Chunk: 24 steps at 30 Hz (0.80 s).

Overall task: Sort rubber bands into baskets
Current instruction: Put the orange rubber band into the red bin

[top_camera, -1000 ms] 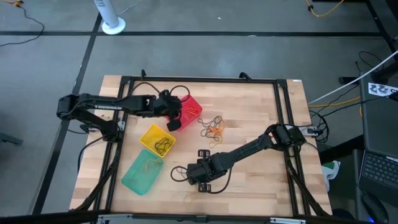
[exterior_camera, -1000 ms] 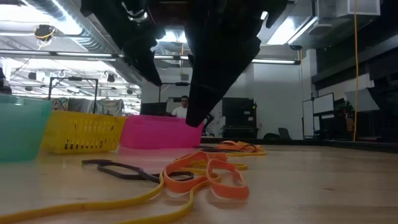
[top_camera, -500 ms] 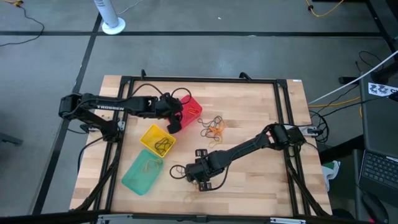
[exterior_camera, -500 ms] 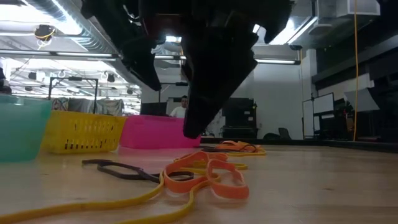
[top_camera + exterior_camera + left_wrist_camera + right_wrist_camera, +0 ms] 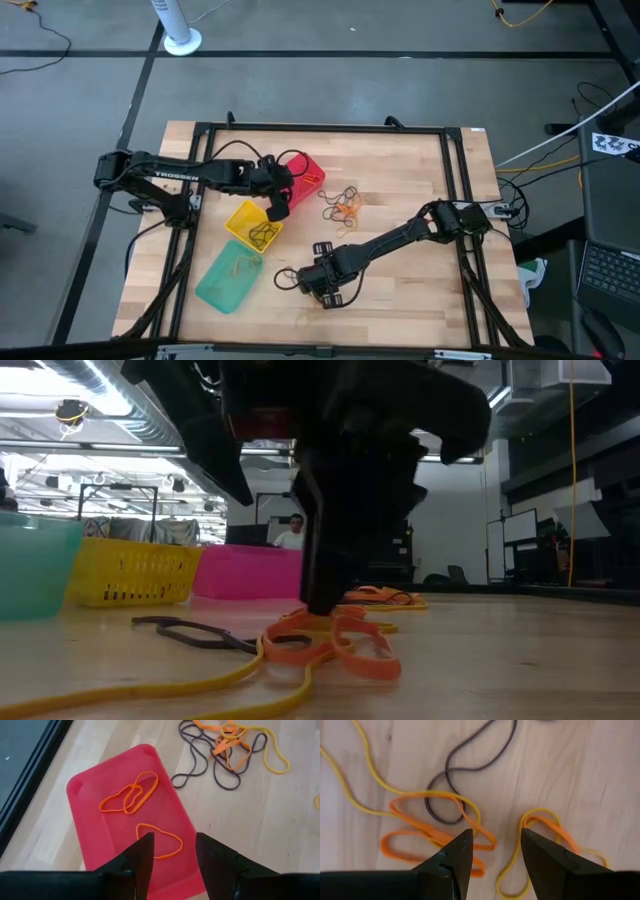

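Note:
My right gripper (image 5: 495, 837) is open and points down over a small tangle of orange, yellow and dark rubber bands (image 5: 437, 827) lying on the table near its front. Its fingers stand on either side of an orange band's end. It also shows in the high view (image 5: 322, 288) and the low view (image 5: 322, 605). My left gripper (image 5: 172, 847) is open and empty above the near end of the red basket (image 5: 125, 820), which holds three orange bands. The yellow basket (image 5: 254, 224) and the teal basket (image 5: 229, 278) stand in front of it. My right gripper's fingertips (image 5: 322, 610) reach down to the level of the orange bands (image 5: 340, 645) on the table. I cannot tell whether they touch the bands or the wood. Nothing is lifted.
A second pile of orange, yellow and dark bands (image 5: 343, 205) lies right of the red basket (image 5: 306, 177), mid-table. The yellow basket holds dark bands, and the teal basket holds yellowish ones. A dark frame (image 5: 455, 200) borders the table. A person shows far off in the low view (image 5: 293, 532).
My right gripper has gone down onto the near tangle of bands and tipped upright. My left gripper has drawn back a little from the red basket toward the near edge.

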Motion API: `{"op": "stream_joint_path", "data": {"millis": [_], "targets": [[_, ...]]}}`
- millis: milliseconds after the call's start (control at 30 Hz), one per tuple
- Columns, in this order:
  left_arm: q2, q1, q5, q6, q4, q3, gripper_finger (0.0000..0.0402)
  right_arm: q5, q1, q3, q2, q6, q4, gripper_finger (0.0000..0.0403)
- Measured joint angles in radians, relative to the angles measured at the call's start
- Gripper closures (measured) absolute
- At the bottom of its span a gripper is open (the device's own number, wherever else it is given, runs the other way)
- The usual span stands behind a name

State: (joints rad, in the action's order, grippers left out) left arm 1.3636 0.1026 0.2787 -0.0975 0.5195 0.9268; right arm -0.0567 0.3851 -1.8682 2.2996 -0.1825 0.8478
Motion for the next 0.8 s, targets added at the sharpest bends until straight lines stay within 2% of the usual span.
{"op": "stream_joint_path", "data": {"millis": [300, 400, 500, 700, 800], "targets": [[0.000, 0.001, 0.000, 0.000, 0.001, 0.000, 0.0259, 0.047, 0.000, -0.002, 0.027, -0.002, 0.013, 0.0238], [0.000, 0.001, 0.000, 0.000, 0.002, 0.000, 0.0259, 0.050, 0.000, -0.002, 0.028, -0.002, 0.012, 0.0249], [0.000, 0.001, 0.000, 0.000, 0.007, 0.000, 0.0259, 0.051, 0.000, -0.002, 0.028, -0.002, 0.013, 0.0282], [0.000, 0.001, 0.000, -0.008, 0.028, 0.000, 0.0259, 0.055, 0.002, -0.002, 0.028, -0.002, 0.013, 0.0385], [-0.002, 0.001, -0.009, -0.026, 0.031, 0.000, 0.0259, 0.054, 0.001, -0.002, 0.026, -0.002, 0.016, 0.0390]]}}
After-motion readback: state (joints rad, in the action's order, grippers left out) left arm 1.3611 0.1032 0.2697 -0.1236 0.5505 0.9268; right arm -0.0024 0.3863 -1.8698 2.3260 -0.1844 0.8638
